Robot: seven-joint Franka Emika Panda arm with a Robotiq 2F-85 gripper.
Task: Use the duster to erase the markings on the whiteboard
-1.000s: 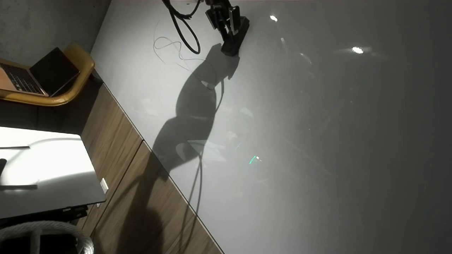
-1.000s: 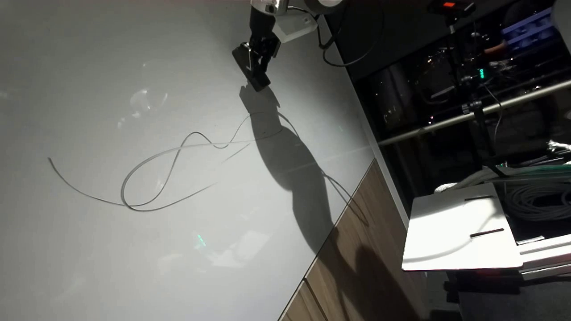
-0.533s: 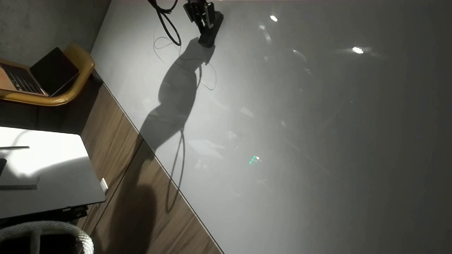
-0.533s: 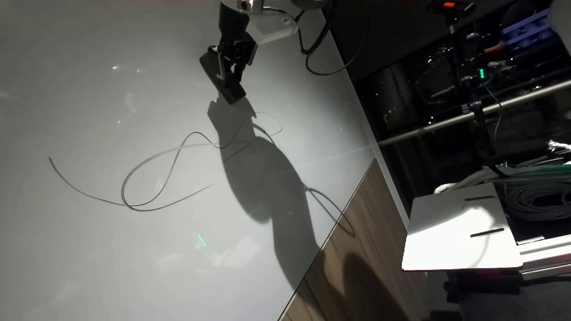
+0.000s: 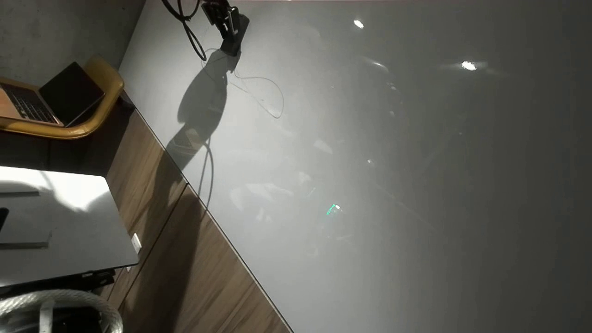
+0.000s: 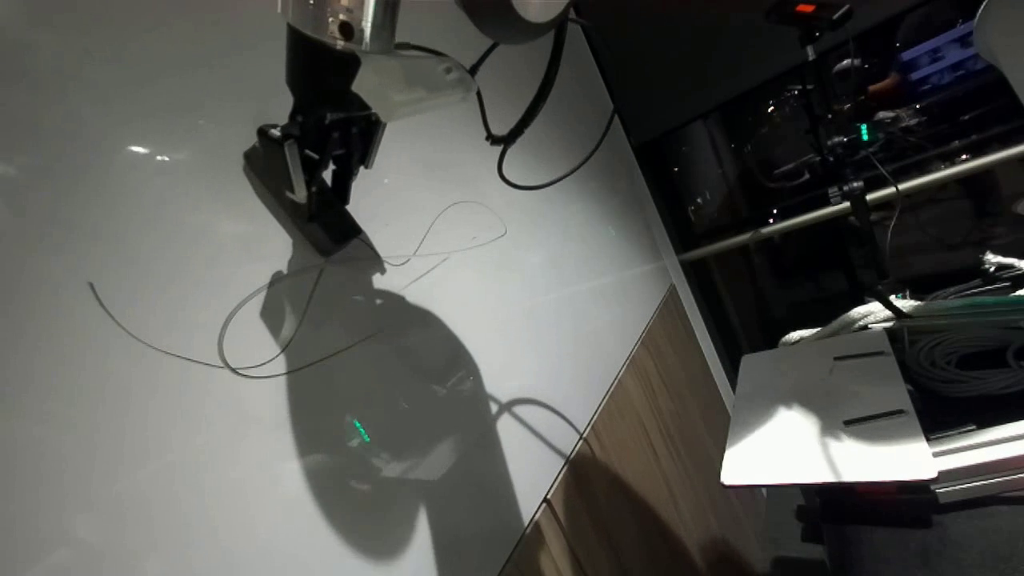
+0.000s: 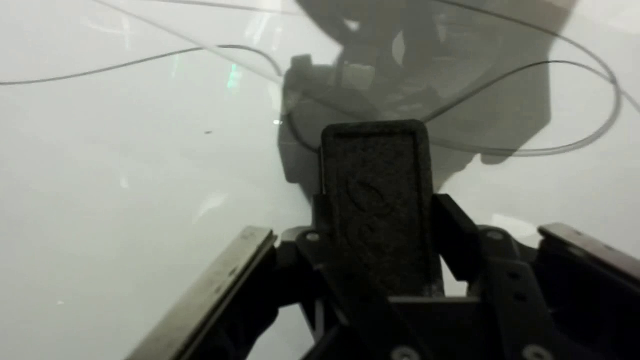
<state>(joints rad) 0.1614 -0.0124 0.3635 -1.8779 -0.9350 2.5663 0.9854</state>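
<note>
My gripper point(image 7: 385, 225) is shut on the duster point(image 7: 377, 172), a dark rectangular block held lengthwise between the two fingers. In both exterior views the gripper point(image 5: 225, 22) point(image 6: 322, 172) and the duster point(image 5: 240, 30) point(image 6: 326, 230) are at the upper left part of the whiteboard point(image 5: 393, 162) point(image 6: 120, 200). The markings point(image 6: 220, 336) are thin dark looping lines; they also show in the wrist view point(image 7: 617, 97) and faintly in an exterior view point(image 5: 282, 99). The duster's lower end overlaps a line. I cannot tell whether it touches the board. The arm's shadow covers part of the markings.
Wood panels point(image 5: 222, 277) border the board's lower edge. A laptop point(image 5: 71, 95) sits on a yellow chair point(image 5: 111, 78). A small white tabletop point(image 5: 69, 249) point(image 6: 784, 440) stands beside the board. A black cable loop point(image 6: 544, 88) hangs from the arm. Glare spots lie on the board.
The gripper and duster have moved left in both exterior views, and also downward toward the loops in one of them. The arm's shadow moved with them. The markings look the same.
</note>
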